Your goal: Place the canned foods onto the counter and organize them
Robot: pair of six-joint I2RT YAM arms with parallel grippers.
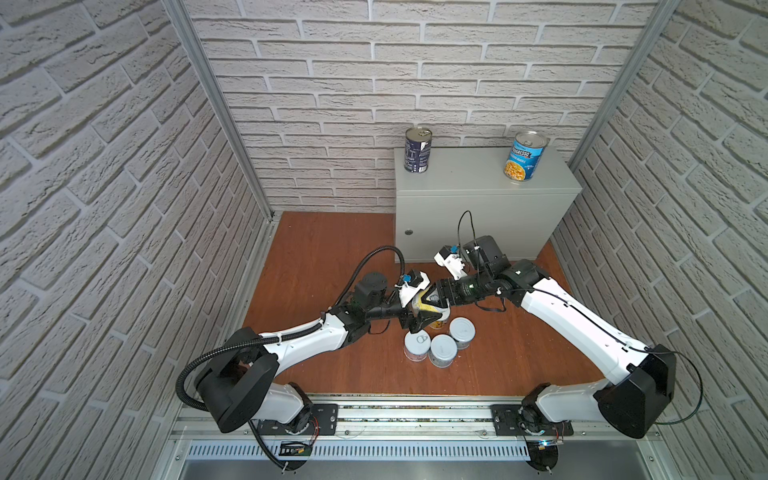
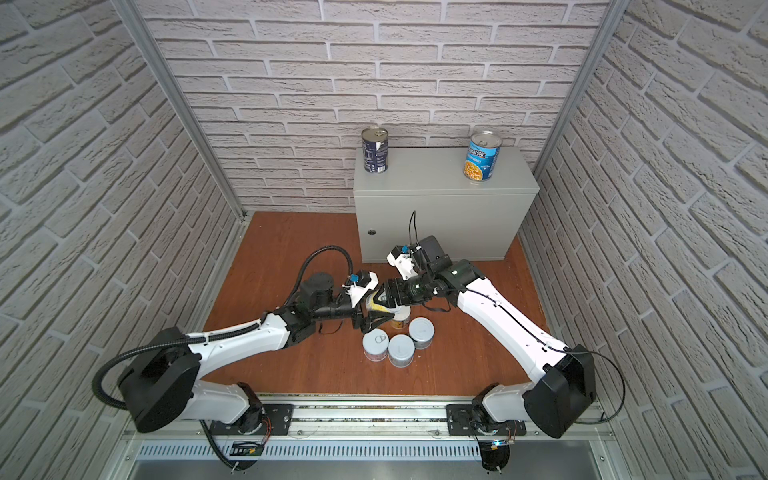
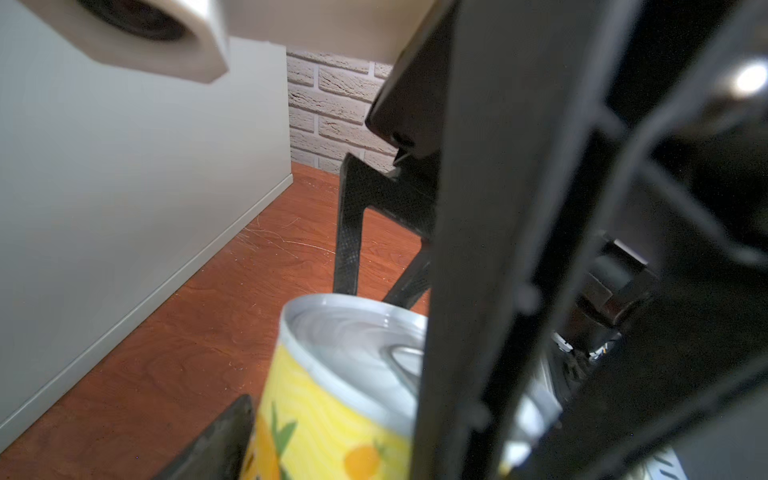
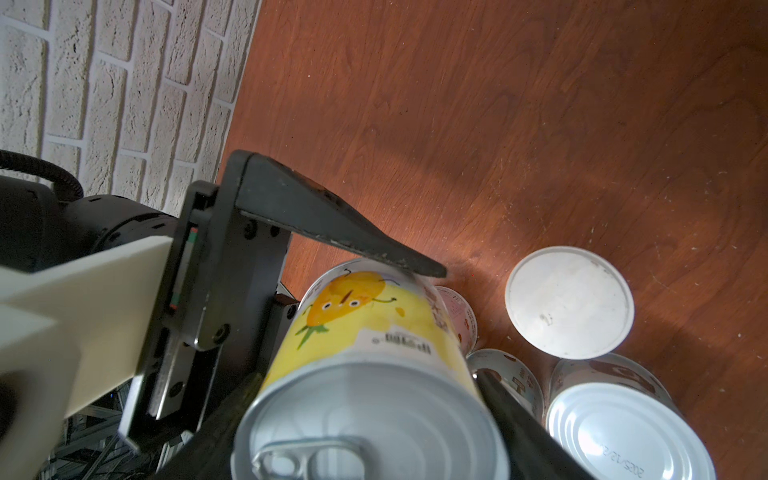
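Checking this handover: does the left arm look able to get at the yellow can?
Probably yes: the left gripper straddles the yellow can, held off the floor by the right gripper; nothing stands between.

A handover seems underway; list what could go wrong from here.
1. The yellow can hangs tilted in the right gripper, with the left gripper around its far end. Releasing before the left grips firmly could drop it onto the short cans below.
2. Both grippers crowd one can, so they may collide.
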